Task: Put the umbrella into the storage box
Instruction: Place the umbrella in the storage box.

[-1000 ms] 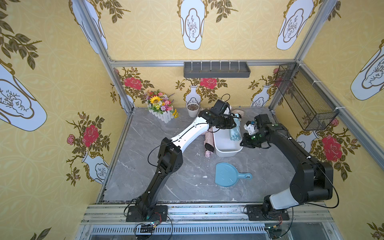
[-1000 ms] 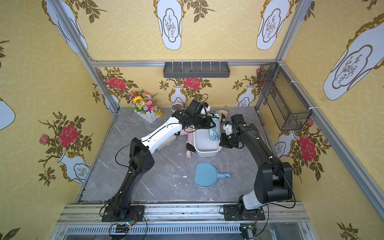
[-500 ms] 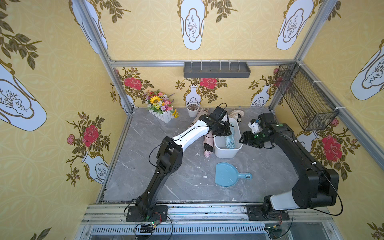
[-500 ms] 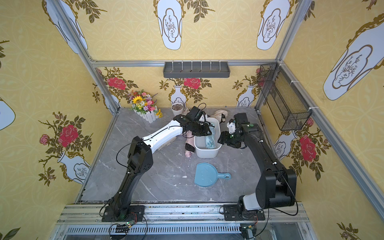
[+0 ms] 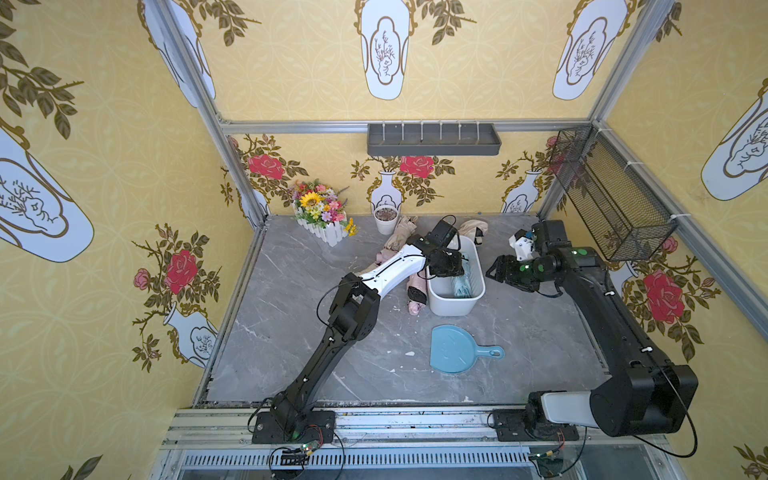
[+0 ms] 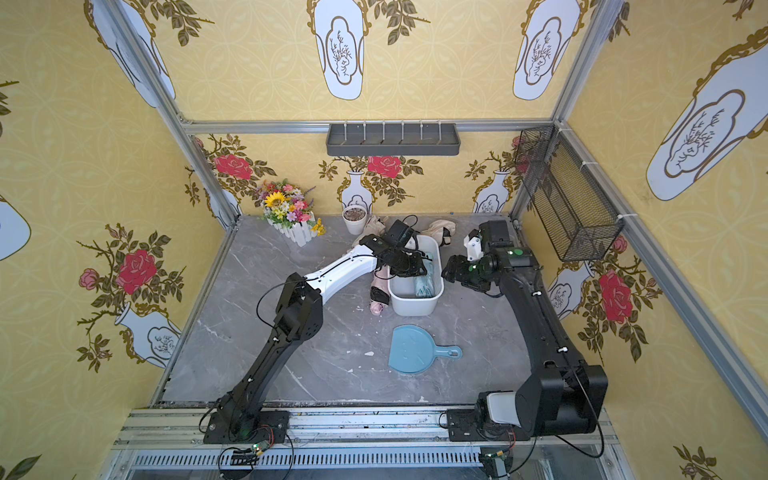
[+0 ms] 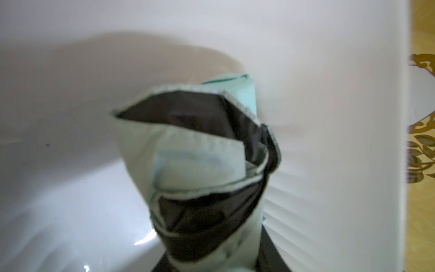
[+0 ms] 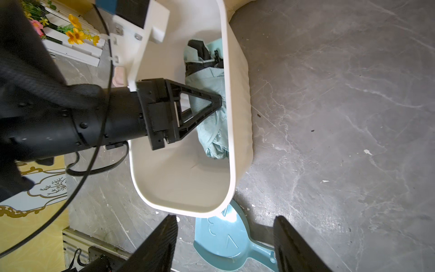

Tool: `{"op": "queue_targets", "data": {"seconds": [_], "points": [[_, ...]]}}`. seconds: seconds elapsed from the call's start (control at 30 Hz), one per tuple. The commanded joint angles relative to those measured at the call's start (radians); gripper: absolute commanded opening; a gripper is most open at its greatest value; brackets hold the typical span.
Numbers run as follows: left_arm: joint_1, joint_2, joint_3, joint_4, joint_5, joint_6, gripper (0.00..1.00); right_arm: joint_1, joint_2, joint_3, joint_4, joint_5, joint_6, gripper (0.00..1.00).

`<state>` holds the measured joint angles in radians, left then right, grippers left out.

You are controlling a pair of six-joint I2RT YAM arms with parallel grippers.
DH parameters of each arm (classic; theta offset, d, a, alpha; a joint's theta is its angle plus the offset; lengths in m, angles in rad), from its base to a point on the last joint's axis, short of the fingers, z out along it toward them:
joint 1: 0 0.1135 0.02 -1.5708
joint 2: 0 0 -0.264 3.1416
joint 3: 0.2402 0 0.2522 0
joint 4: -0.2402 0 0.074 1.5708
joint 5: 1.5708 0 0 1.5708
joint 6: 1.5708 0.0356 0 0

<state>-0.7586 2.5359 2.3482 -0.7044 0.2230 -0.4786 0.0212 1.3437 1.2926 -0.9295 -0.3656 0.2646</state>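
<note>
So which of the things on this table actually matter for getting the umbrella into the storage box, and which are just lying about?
Part of the job:
- mint umbrella, lying in the box
- white storage box
- left pincer, shut on the umbrella
- right pincer, open, beside the box

Just lying about:
- blue dustpan
- pink umbrella
- beige umbrella
- flower planter
- small white pot
- wire basket

Folded pale mint-green umbrella [image 8: 213,110] with black lining showing, lying lengthwise inside the storage box [image 5: 478,272] against one long wall, white smooth plastic rectangular tub with rounded corners and rolled rim, sitting upright on the grey marbled surface [image 5: 291,332]
</note>
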Motion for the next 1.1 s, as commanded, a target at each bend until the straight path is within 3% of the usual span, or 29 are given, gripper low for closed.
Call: {"op": "queue_targets", "data": {"seconds": [0.0,0.27,0.53,0.7,0.8,0.93,1.07], "points": [[0.004,0.015,0.003,0.008,-0.006,0.005,0.35,0.000,-0.003,0.011,-0.008,-0.010,0.000,0.70],[0.007,-0.036,0.002,0.065,0.025,-0.002,0.63,0.001,-0.008,-0.014,0.000,-0.007,0.009,0.74],[0.012,-0.210,-0.041,0.068,0.018,-0.049,0.71,0.016,-0.064,-0.038,0.000,0.018,0.001,0.74],[0.012,-0.433,-0.262,0.045,-0.082,-0.064,0.71,0.063,-0.114,-0.039,0.001,0.050,-0.019,0.73],[0.012,-0.568,-0.408,-0.004,-0.178,-0.070,0.71,0.149,-0.123,-0.016,0.000,0.106,-0.001,0.73],[0.022,-0.755,-0.640,-0.030,-0.262,-0.090,0.71,0.326,-0.075,0.050,-0.021,0.203,0.072,0.73],[0.072,-0.952,-0.902,0.004,-0.251,-0.137,0.71,0.510,0.020,0.128,-0.026,0.323,0.184,0.71]]}}
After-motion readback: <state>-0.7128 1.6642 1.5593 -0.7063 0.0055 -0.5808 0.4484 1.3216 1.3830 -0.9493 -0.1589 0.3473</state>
